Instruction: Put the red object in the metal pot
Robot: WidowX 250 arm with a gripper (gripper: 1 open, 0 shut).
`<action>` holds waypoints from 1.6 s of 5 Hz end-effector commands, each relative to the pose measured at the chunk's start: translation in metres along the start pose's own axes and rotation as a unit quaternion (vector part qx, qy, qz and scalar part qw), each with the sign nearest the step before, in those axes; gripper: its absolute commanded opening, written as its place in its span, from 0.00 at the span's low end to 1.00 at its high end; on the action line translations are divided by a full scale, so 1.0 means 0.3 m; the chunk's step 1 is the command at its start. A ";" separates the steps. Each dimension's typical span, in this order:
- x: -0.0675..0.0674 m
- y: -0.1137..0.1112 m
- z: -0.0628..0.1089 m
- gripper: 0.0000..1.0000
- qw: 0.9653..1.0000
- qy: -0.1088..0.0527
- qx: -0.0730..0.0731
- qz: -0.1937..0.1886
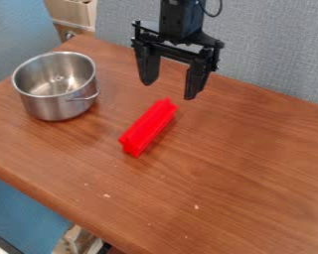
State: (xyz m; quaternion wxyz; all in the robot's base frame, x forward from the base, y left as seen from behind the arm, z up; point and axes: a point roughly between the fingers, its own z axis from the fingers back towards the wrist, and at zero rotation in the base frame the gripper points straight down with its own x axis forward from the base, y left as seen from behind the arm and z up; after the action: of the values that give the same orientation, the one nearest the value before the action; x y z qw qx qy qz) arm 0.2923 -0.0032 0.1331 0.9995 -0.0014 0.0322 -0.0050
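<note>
Count on the wooden table (pixel 69 169): one red object (pixel 148 128), one metal pot (pixel 57 85), one gripper (pixel 174 87). Nothing else rests on the wood.

Nearest the camera is bare tabletop, brown with a visible grain and a few pale specks near the front edge.

Red object: lies flat on the table around the middle of the view. Long axis runs diagonally, near end toward lower left, far end toward upper right. Plain elongated rectangular block, bright red, matte, no markings visible. The top face reads slightly lighter than the side face. Not touching the pot or the gripper.

Metal pot: sits upright on the table to the left and farther back, well apart from the block. Round, shiny steel, straight sides, rolled rim; interior appears empty.

Gripper: black, pointing down, above and just behind the far end of the block. Its two fingers (pixel 195 81) stand wide apart with nothing between them; it holds nothing. Fingertips appear clear of the block.

Behind the table is a grey-blue wall (pixel 274 45).
</note>
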 end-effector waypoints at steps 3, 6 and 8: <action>-0.005 0.099 -0.105 1.00 1.000 -0.005 0.011 0.000; 0.034 0.173 -0.199 1.00 1.000 -0.014 0.010 -0.011; 0.063 0.195 -0.247 1.00 1.000 -0.025 0.011 -0.009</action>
State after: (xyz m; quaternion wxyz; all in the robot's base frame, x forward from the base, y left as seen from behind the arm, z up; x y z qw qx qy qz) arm 0.3036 0.0494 0.0461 0.9994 0.0048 0.0265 -0.0210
